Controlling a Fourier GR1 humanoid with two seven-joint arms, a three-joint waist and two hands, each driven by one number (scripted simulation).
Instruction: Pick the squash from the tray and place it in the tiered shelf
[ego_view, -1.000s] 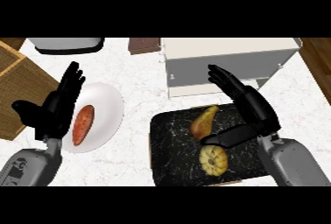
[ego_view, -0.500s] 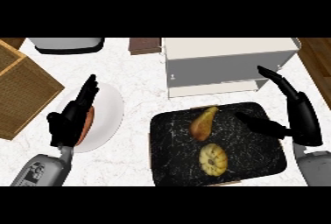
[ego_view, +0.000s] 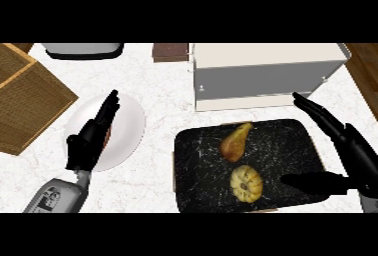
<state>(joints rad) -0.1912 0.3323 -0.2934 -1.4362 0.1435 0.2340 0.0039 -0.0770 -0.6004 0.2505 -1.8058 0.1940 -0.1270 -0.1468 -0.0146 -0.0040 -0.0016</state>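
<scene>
Fingers (ego_view: 325, 117) of the right hand (ego_view: 358, 160) straight and close together, slanting up over the right edge of the tray (ego_view: 288, 145), with nothing held. Thumb stretched out sideways over the tray's lower right part, its tip near the squash (ego_view: 246, 183) but apart from it. Squash round, ribbed and yellow, lying flat in the tray's lower middle, well below and left of the straight fingers. Just above it on the tray, a pear-shaped fruit (ego_view: 236, 141), tilted; hard to say for sure which of the two is the squash. Wrist and outer side of the right hand cut off by the view's right edge.

Beyond the tray's upper edge, the tiered shelf (ego_view: 266, 75), seen from above as a pale box, its levels hidden.

Left of the tray, on the table (ego_view: 159, 95), a white plate (ego_view: 129, 125). Over the plate, the left hand (ego_view: 85, 147), fingers straight and pressed together, pointing up, gripping nothing. Beneath that hand a sliver of something reddish, mostly covered and not identifiable. Further left of the tray, a woven brown box (ego_view: 29, 105), partly cut off.
</scene>
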